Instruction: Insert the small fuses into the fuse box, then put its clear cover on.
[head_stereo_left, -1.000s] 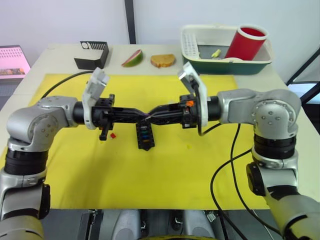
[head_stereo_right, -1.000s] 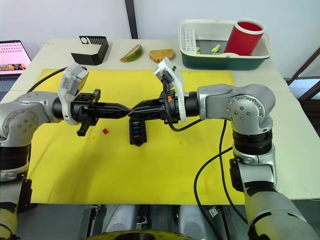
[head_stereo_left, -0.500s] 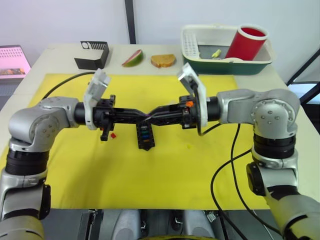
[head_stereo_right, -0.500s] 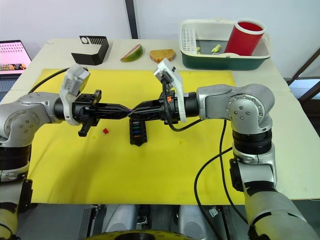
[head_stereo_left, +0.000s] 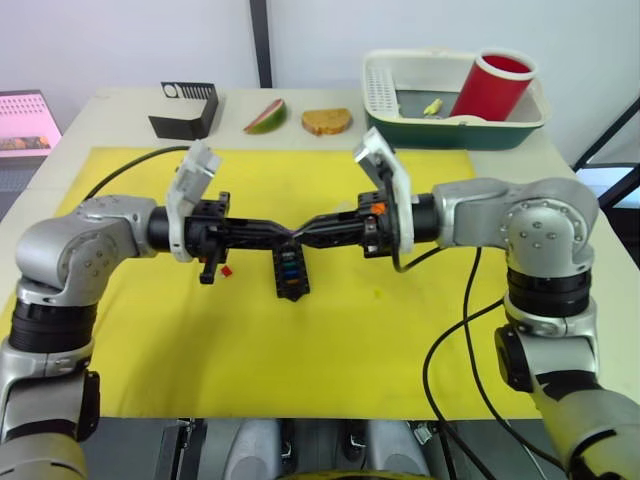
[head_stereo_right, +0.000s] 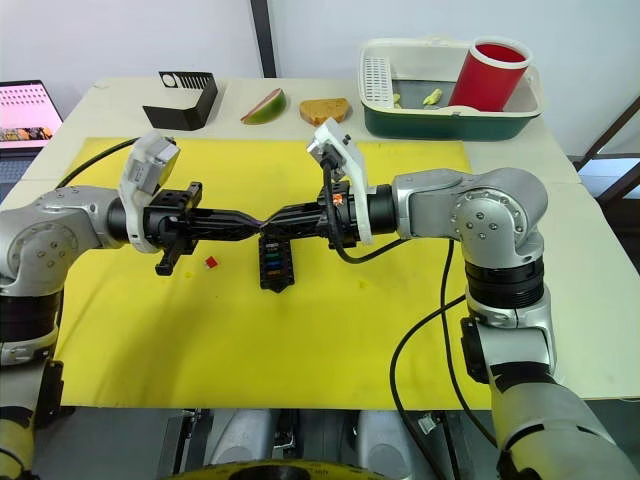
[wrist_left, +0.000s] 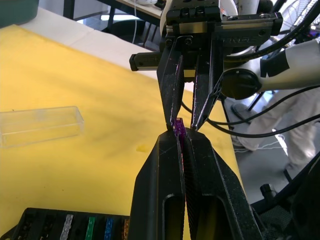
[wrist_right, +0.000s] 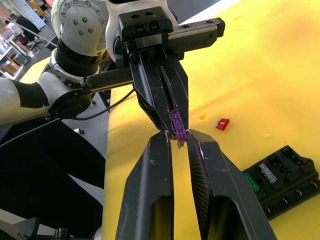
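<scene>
Overhead, left gripper (wrist_left: 183, 134) pinches purple fuse (wrist_left: 178, 125); no legible writing.

Purple fuse (wrist_right: 177, 125) translucent glossy plastic; clear cover (wrist_left: 40, 125) likewise (transparent); yellow mat (head_stereo_left: 330, 360) matt.

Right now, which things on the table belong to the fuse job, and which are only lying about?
Job: purple fuse held by the left gripper, red fuse, fuse box, clear cover.
Lying about: black stand, bread, red cup, basket.
</scene>
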